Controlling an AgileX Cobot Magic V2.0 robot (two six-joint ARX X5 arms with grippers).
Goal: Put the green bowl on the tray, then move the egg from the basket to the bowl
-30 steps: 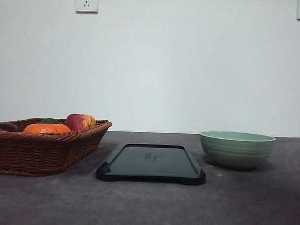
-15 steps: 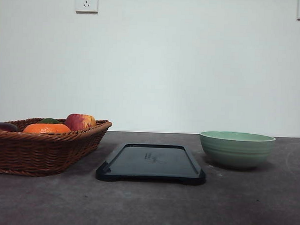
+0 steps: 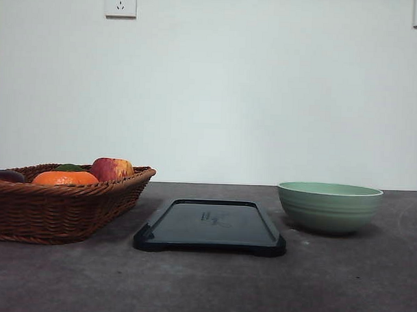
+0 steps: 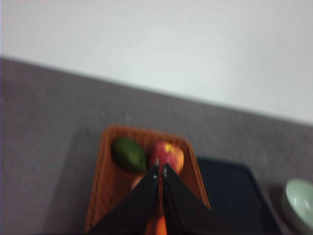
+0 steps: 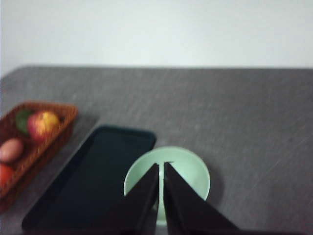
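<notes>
The green bowl (image 3: 328, 208) stands on the table to the right of the dark tray (image 3: 209, 228); it is empty. At the left sits the wicker basket (image 3: 56, 209). The reddish-brown egg (image 5: 11, 149) lies in the basket (image 5: 29, 142), between an apple and an orange. My right gripper (image 5: 162, 166) is shut on nothing and is raised in front of the bowl (image 5: 188, 171), beside the tray (image 5: 93, 176). My left gripper (image 4: 160, 169) is shut and empty too, raised in front of the basket (image 4: 100, 196). The tray (image 4: 230, 196) and the bowl (image 4: 299, 203) lie off to one side of it.
The basket also holds a red-yellow apple (image 3: 112, 169), an orange (image 3: 64, 178) and a dark green fruit (image 4: 128, 154). A white wall with two sockets backs the grey table (image 3: 211, 286).
</notes>
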